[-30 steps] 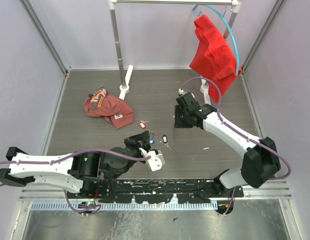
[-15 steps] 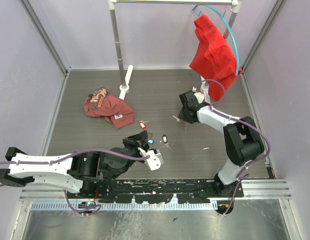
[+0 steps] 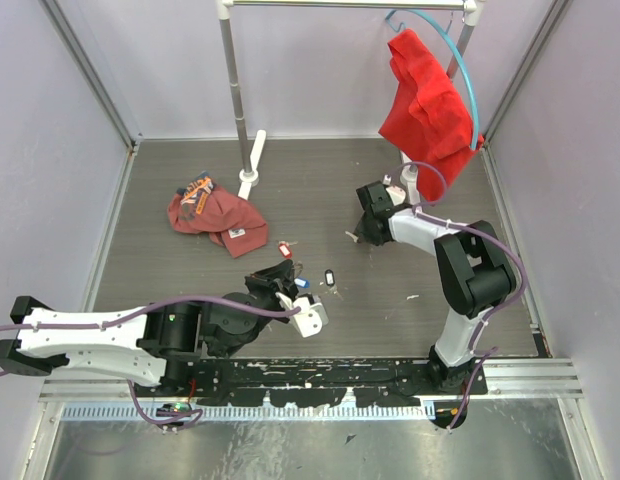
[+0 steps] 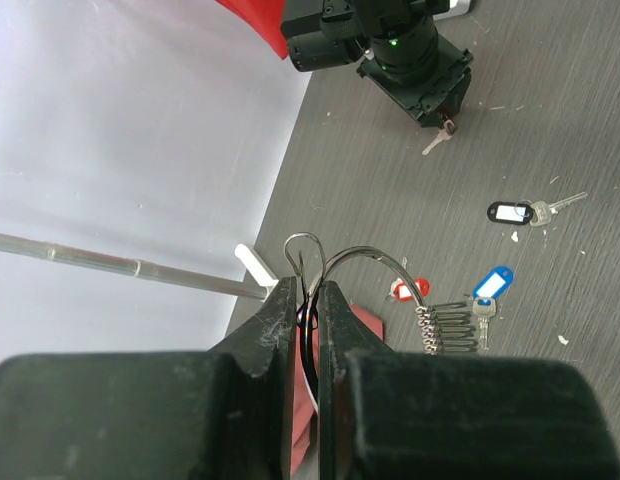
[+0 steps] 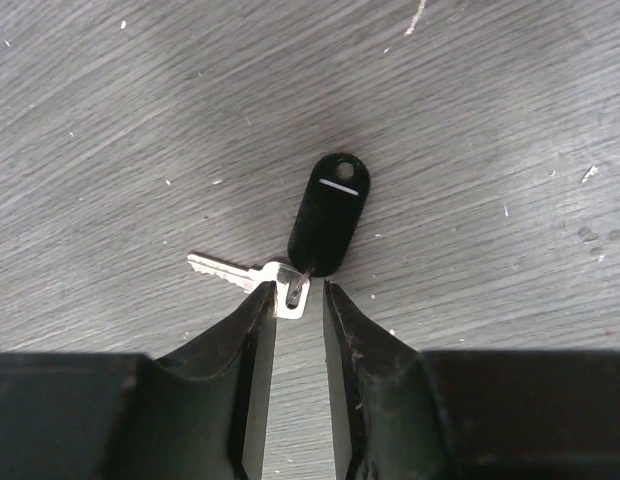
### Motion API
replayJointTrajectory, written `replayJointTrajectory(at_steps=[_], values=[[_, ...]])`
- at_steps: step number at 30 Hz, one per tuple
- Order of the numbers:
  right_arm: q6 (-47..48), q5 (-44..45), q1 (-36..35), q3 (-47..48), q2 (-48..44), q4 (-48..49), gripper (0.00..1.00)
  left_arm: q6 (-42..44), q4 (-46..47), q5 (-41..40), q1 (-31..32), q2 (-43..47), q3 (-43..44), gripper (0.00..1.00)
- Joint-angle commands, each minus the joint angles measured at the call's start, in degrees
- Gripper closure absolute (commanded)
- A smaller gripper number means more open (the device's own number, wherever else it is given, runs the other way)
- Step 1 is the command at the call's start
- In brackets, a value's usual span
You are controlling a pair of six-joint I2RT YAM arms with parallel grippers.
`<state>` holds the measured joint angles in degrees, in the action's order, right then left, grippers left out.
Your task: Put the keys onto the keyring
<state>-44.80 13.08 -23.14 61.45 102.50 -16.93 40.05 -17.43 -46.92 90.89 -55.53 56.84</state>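
My left gripper (image 4: 308,305) was clamped on the keyring (image 4: 335,270), a thin wire loop held up above the table (image 3: 190,270) near its near edge. Just beyond it lay a blue-tagged key (image 4: 490,285), a red-tagged key (image 4: 408,291) and a black-tagged key (image 4: 515,211), close together around the middle of the table. Farther off, toward the far right corner, my right gripper (image 5: 293,300) stood with its fingers slightly apart over another black-tagged key (image 5: 328,215), whose silver head (image 5: 286,282) lay between the fingertips.

White links; black joints; purple cables
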Motion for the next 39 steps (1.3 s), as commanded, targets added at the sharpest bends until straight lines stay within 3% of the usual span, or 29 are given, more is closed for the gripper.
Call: replayJointTrajectory(at_steps=[1, 15, 20, 25, 29, 33, 39], values=[[-1.0, 0.2, 0.2, 2.8, 0.0, 2.8, 0.7, 0.3, 1.1, 0.4, -0.4, 0.9, -0.9, 1.0], [-0.1, 0.1, 0.3, 3.6, 0.9, 2.4, 0.81, 0.6, 0.9, 1.0, -1.0, 1.2, -1.3, 1.0], [0.2, 0.6, 0.3, 3.4, 0.2, 2.1, 0.9, 0.7, 0.9, 1.0, -1.1, 1.4, -1.5, 1.0], [2.1, 1.2, 0.3, 3.5, -2.5, 1.1, 0.99, 0.9, 1.0, 1.0, -1.1, 1.3, -1.4, 1.0], [6.5, 1.0, 0.3, 3.1, -8.8, -0.9, 0.99, 1.2, 1.2, 1.2, -1.2, 1.2, -1.2, 1.0], [15.1, -7.5, 0.3, 2.1, -18.0, -2.4, 0.99, 1.9, 1.9, 1.8, -1.3, 1.2, -0.8, 1.0], [32.1, -31.5, 0.3, 5.3, -29.2, -10.5, 0.99, 1.5, 0.3, 6.1, -1.3, 1.8, 2.8, 1.0]])
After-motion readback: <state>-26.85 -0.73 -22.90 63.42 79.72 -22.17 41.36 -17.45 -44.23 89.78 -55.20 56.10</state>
